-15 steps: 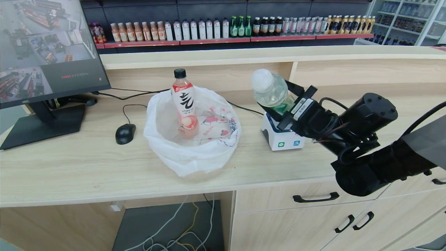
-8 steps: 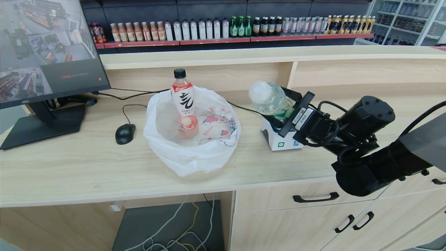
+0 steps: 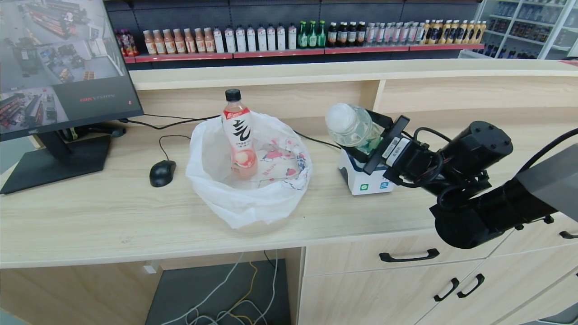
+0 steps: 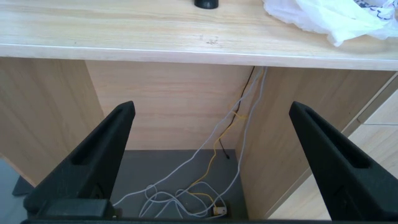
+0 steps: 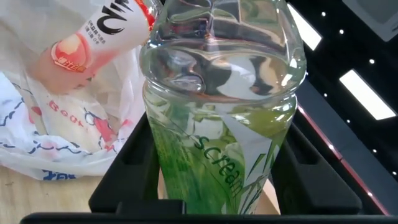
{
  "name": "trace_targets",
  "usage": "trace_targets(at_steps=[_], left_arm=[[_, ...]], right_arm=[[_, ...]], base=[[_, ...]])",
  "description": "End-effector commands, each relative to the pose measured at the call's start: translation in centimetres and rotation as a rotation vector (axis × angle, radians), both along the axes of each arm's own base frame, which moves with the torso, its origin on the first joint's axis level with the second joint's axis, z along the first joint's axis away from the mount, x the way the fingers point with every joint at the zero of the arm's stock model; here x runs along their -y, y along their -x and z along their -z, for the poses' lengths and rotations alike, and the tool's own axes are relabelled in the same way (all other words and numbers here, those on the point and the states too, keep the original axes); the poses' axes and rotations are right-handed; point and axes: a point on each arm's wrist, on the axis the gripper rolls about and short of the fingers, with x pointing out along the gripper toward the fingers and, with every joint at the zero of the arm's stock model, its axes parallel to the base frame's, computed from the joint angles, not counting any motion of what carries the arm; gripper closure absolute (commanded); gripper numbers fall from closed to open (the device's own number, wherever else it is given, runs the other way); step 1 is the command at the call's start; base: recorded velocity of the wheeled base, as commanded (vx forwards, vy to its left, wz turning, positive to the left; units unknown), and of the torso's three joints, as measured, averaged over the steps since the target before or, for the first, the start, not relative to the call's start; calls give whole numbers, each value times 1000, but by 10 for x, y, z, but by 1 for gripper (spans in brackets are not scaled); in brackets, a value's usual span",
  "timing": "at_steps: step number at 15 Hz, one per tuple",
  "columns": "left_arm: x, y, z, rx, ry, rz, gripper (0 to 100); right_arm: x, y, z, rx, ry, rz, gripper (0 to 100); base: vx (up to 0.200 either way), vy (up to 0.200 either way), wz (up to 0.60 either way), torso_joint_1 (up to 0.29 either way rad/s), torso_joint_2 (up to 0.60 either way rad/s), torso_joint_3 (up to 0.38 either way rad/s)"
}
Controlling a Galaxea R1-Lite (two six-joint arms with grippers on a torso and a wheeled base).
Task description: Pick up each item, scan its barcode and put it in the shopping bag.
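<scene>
Holds clear bottle (image 5: 224,93) with green label between black fingers (image 5: 127,168) of right gripper (image 5: 221,180), one pressed on each side. Shows white shopping bag (image 5: 74,149) just behind, with pink bottle (image 5: 93,43) inside it and light wood counter (image 5: 12,199) under the bag's edge.

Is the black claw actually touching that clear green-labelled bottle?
Touching. Right wrist view: black fingers press both sides of the clear green-labelled plastic bottle.
</scene>
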Motion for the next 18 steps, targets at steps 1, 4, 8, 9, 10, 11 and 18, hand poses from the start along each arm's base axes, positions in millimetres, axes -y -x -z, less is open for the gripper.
trace_targets(at_steps=[1,4,8,9,10,11,18], left_arm=[[0,0,0,0,0,1,0],[0,0,0,0,0,-1,0],[0,0,0,0,0,1,0],[0,0,0,0,0,-1,0],[0,0,0,0,0,-1,0],[0,0,0,0,0,-1,0],[0,0,0,0,0,-1,0]], right_arm=[[1,-10,3,8,-1,-1,100],[4,-13,2,8,-5,3,100],[9,-26,10,11,16,-9,100],[11,-29,10,16,16,-5,100],[11,-29,11,15,16,-3,100],[11,-30,12,13,17,-3,100],[10,-30,14,7,20,-6,100]], base=[[0,0,0,0,0,0],[0,0,0,0,0,0],[0,0,0,0,0,0],[0,0,0,0,0,0],[0,0,0,0,0,0],[0,0,0,0,0,0],[0,0,0,0,0,0]])
